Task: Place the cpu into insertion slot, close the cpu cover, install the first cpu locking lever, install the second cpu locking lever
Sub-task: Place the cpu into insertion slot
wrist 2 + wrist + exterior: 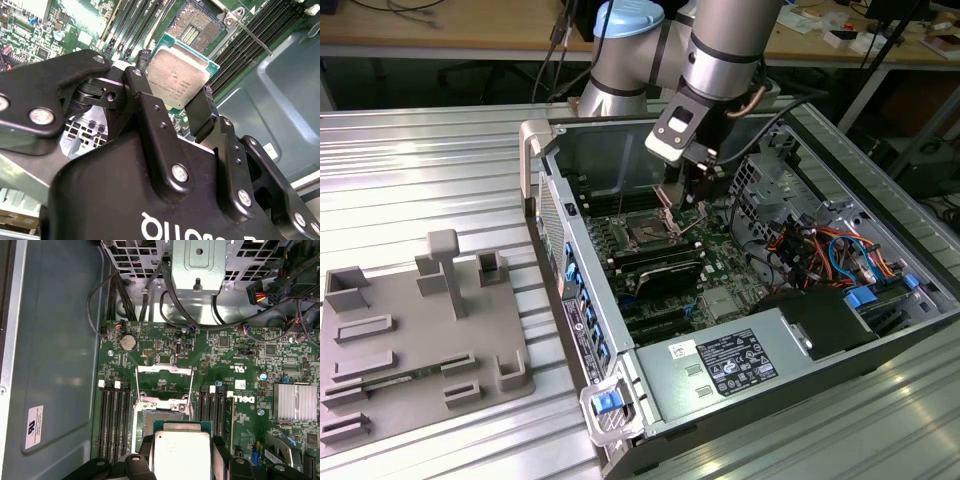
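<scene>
Its gripper [175,80] is clamped on two opposite edges of the cpu [182,70], holding it in the air near the uncovered insertion slot [197,25]. Behind the slot, the cpu cover [165,369] stands flipped open over the green circuit board [225,365].

White label [735,363] on grey box [792,348]: black print and symbols, too small to read. White sticker [33,426] on case wall [55,365]: a mark, illegible. White logo lettering [243,400] on green circuit board [235,355]. Faint engraved lines on cpu [181,74], unreadable. Large white letters, cut off, on gripper [172,82] body.
</scene>
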### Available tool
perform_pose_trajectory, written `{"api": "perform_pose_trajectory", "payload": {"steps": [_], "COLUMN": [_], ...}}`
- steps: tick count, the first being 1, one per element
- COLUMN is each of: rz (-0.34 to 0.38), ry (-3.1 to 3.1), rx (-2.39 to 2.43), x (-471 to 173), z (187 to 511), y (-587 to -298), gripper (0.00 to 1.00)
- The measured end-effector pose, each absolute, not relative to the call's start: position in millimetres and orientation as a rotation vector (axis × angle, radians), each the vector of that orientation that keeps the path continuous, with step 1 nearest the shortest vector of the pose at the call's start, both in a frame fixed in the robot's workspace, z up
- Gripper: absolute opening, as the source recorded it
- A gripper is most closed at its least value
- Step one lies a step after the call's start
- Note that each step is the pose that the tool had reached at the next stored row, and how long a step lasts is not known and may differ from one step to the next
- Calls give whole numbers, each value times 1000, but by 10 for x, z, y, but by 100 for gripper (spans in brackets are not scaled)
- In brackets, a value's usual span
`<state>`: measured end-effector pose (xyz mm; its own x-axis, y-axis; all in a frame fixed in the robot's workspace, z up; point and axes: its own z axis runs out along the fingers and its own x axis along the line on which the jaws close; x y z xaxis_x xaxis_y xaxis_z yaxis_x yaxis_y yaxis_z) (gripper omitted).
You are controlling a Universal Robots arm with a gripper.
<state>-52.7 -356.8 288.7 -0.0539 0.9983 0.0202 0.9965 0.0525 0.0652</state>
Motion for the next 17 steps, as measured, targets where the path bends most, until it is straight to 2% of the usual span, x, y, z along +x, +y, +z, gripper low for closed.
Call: {"api": "perform_pose_trajectory", "payload": {"steps": [17], "rz": [93], "ry": [2219], "rx": [2179], "x": [-580], "z": [2638], "y": [-3442], "gripper": [55]}}
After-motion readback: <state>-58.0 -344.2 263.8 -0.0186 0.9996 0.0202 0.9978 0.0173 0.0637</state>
